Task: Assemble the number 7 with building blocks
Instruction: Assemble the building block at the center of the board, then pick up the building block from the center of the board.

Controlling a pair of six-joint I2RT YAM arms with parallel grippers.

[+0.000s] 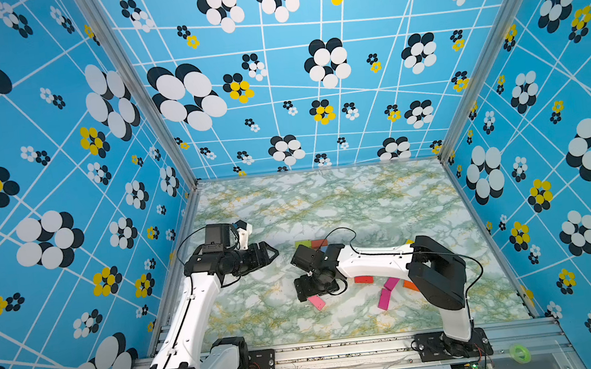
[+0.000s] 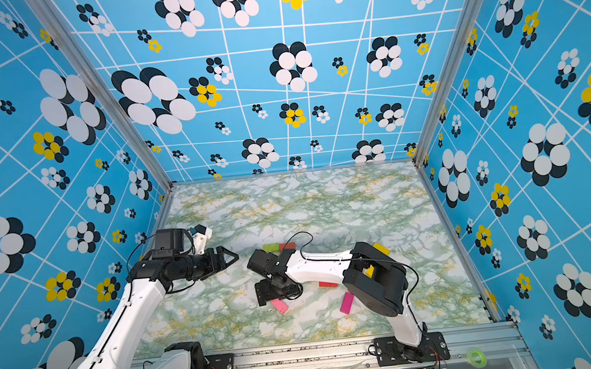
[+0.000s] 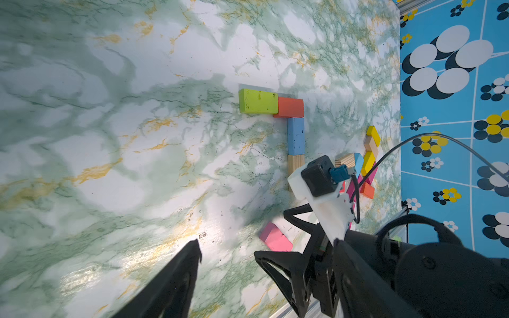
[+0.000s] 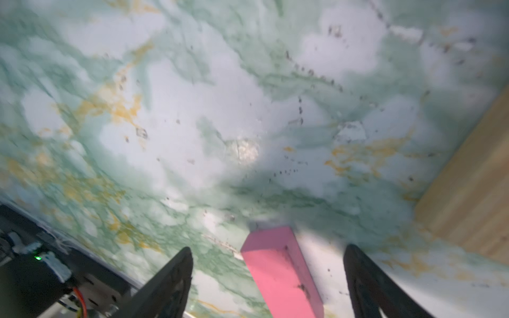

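At six o'clock from the unfinished number 7 [image 1: 310, 244] in a top view, the pink block [image 1: 316, 302] lies flat on the marbled table [image 1: 326, 204], its long axis running roughly ten to four. Directly over it hangs the right gripper [image 4: 267, 247], fingers [image 4: 170, 283] spread wide and straddling the block's long sides without touching, so a pinch across the width looks ready. The left gripper [image 3: 226, 247], also spread and empty, sits at eleven o'clock of the block, clearly the farther arm.

A lime-green rectangular block [image 3: 258, 101], orange-red rectangular block [image 3: 291, 107], light-blue rectangular block [image 3: 296, 136], striped plain-wood block [image 3: 295, 163] and pink rectangular block [image 4: 278, 272] dot the green-white marbled tabletop [image 3: 110, 165], veined ochre. The blue walls [image 1: 57, 143] carry black, white and yellow flowers.
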